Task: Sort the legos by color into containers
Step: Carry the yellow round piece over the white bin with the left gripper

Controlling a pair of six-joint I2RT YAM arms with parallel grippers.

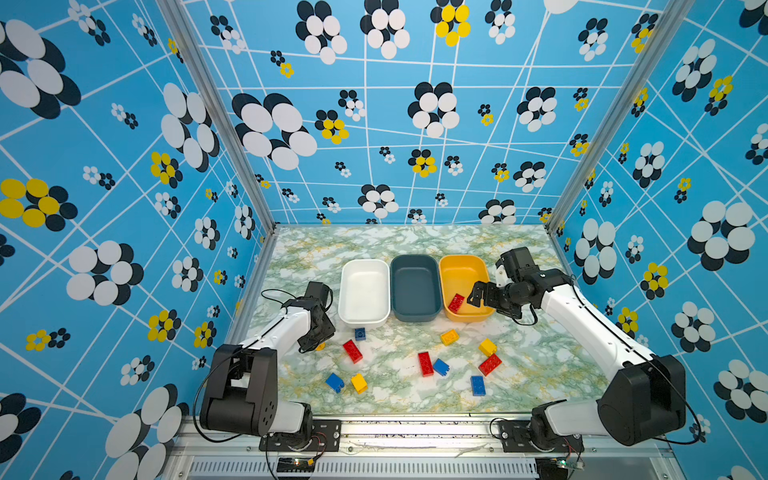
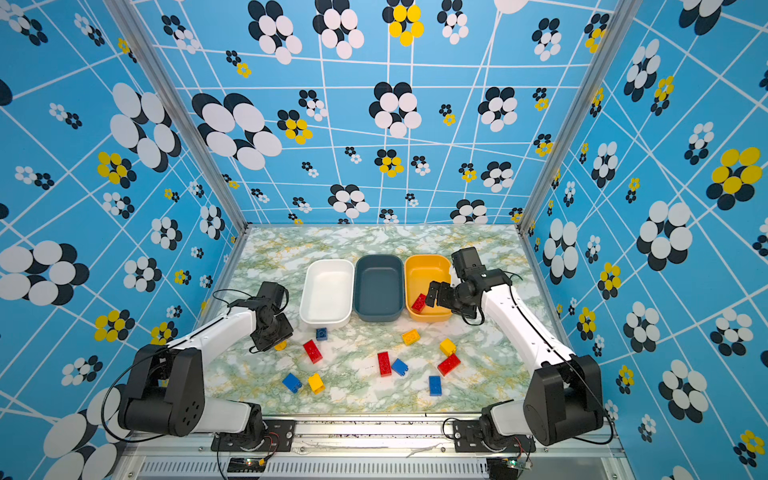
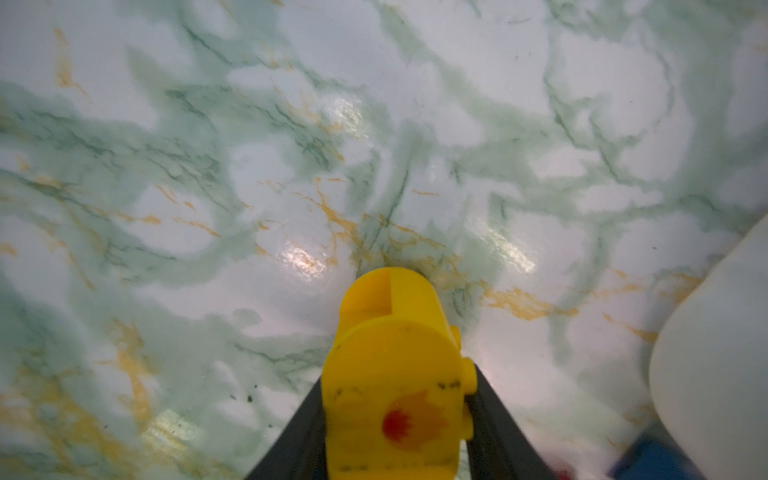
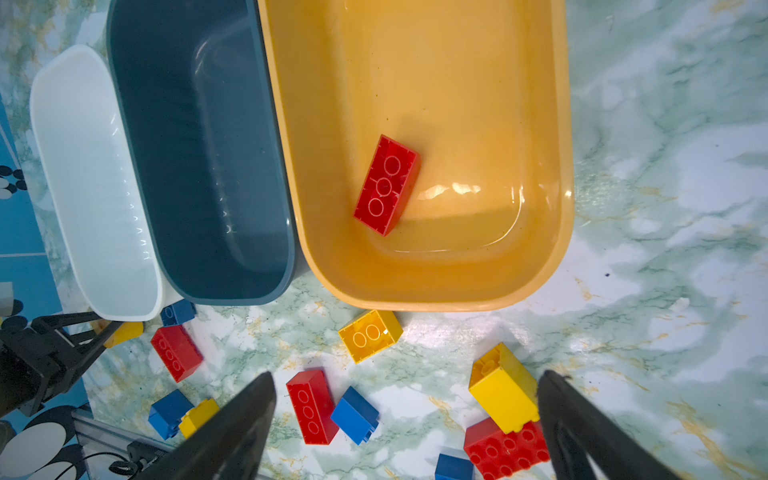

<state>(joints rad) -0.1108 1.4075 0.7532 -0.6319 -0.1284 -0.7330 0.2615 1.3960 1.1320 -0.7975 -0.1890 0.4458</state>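
Marbled green-and-white tabletop (image 1: 395, 245) is enclosed by blue flowered walls. A slate tub (image 1: 415, 291) is stood at mid-table and is taken as the reference. A white tub (image 1: 365, 291) is set just beside it on the left arm's side, and a yellow-orange tub (image 1: 459, 272) just beside it on the right arm's side.

One red brick (image 4: 386, 185) is found lying in the yellow-orange tub, two tubs' width from the white one. Ten loose bricks (image 1: 425, 363), red, blue and yellow, are scattered on the table on the arms' side of the slate tub.

The left gripper (image 3: 399, 386) is lowered to the table beyond the white tub from the slate tub. Its jaws are seen pressed against both sides of a yellow brick (image 3: 388, 307).

The right gripper (image 4: 407, 376) is held above the near end of the yellow-orange tub. Its jaws are spread wide, with nothing between them.
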